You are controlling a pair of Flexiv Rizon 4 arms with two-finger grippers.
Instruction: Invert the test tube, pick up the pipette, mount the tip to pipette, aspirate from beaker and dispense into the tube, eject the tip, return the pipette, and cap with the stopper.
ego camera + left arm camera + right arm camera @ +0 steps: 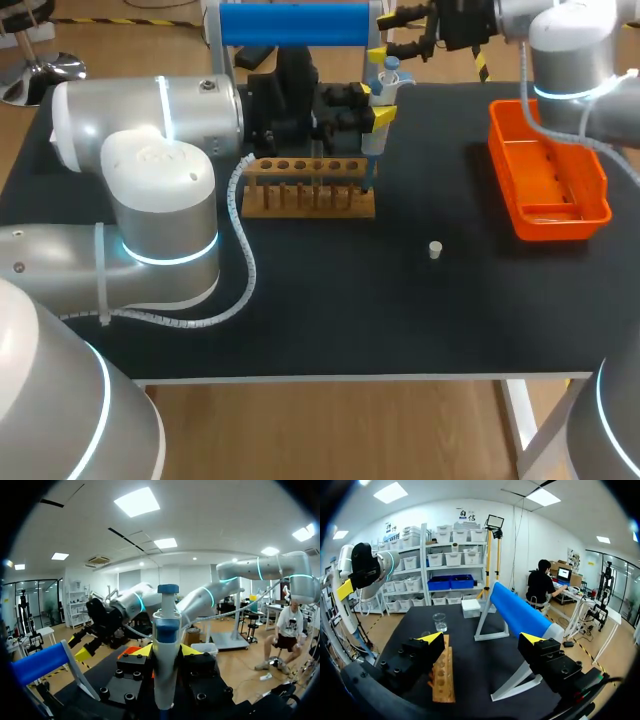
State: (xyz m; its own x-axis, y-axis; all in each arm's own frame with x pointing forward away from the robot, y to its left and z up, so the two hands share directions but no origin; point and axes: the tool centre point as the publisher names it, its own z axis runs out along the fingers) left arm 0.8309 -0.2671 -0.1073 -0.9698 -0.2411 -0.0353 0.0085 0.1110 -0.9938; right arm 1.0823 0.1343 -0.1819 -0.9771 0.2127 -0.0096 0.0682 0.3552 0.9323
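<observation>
Pipette [166,630], white with a blue plunger cap, stands upright in your left gripper [374,105]. Both yellow-tipped fingers [142,651] press its barrel from opposite sides, set at a middling width. In the head view you find it above the right end of the rack [310,187]. Whether its lower end touches the wood you cannot tell.

Read the table [330,320] from your near edge outward:

- **Nearest:** the stopper [435,250], small and pale, stands alone on the black surface, well apart from everything else.
- **Next:** the rack, of wood with a row of holes along its top, lies crosswise near the middle.
- **Off the rack's end farthest from your right gripper [481,640]:** the beaker [439,622], of clear glass, stands upright. You see it only in the right wrist view.
- **To the right, from the rack's depth and beyond:** the orange tray [548,180] lies lengthwise beneath your right arm [565,50].
- **Farthest:** the blue roller [295,25] sits on its white frame at the far edge.

Your right gripper hangs in the air beside the roller. Its fingers are spread wide, holding nothing and touching nothing. The rack lies ahead of it and below.
</observation>
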